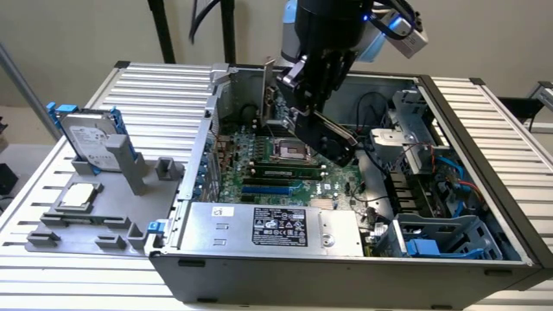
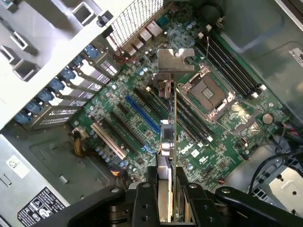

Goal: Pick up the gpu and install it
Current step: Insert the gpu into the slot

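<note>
1. arm (image 1: 324, 26) reaches down into the open computer case (image 1: 484, 129), which lies on its side on the slatted metal counter (image 1: 147, 84).
2. pincer (image 2: 171, 191): clamped on the gpu (image 2: 170, 137), one black finger on each face of the card.
3. in the wrist view the gpu is seen edge-on, standing on its long edge. its silver bracket is at the end far from the pincer and points toward the rear i/o ports (image 2: 142, 40) of the case.
4. the gpu is inside the case, over the green motherboard (image 2: 118, 137). it runs at a slant to the expansion slots, between the blue slot (image 2: 142, 113) and the cpu socket (image 2: 206, 90). cannot tell whether its lower edge touches a slot.
5. the empty cpu socket is just beside the bracket end. the black memory slots (image 2: 232, 66) lie beyond the socket.
6. blue-clipped slot covers (image 2: 57, 87) line the rear wall, well apart from the card.
7. exterior view: the power supply (image 1: 268, 227) sits at the near edge of the case.
8. on the counter at the exterior view's left is a grey fixture (image 1: 95, 227). a hard drive with blue rails (image 1: 90, 139) stands upright in it, and a square silver chip (image 1: 79, 194) lies flat nearer the camera.
</note>
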Robot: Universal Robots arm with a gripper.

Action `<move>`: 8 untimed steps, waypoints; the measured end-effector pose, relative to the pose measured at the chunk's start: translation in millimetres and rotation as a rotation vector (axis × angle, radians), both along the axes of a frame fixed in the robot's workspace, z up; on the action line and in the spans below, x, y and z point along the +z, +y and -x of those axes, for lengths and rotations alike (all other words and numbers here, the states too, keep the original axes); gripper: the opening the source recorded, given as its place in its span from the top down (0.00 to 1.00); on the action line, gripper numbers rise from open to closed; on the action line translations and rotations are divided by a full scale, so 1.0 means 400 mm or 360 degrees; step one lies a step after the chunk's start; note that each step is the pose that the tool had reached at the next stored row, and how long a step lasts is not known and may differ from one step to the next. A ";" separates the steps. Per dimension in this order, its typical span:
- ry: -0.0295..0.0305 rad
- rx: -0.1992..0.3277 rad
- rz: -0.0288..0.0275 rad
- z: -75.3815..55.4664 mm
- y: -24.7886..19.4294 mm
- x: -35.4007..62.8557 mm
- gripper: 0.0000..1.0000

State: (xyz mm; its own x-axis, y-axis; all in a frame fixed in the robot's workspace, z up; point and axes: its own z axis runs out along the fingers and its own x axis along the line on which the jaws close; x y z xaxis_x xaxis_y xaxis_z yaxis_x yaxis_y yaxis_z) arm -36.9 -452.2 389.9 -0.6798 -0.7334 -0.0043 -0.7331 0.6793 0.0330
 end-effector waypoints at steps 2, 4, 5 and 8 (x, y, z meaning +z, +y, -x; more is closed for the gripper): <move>-0.00001 0.0059 0.00000 0.000 0.000 -0.002 0.73; -0.00003 0.0116 0.00000 0.000 0.000 -0.005 0.73; -0.00004 0.0145 0.00000 0.000 0.000 -0.006 0.73; -0.00005 0.0232 0.00000 0.000 0.000 -0.009 0.73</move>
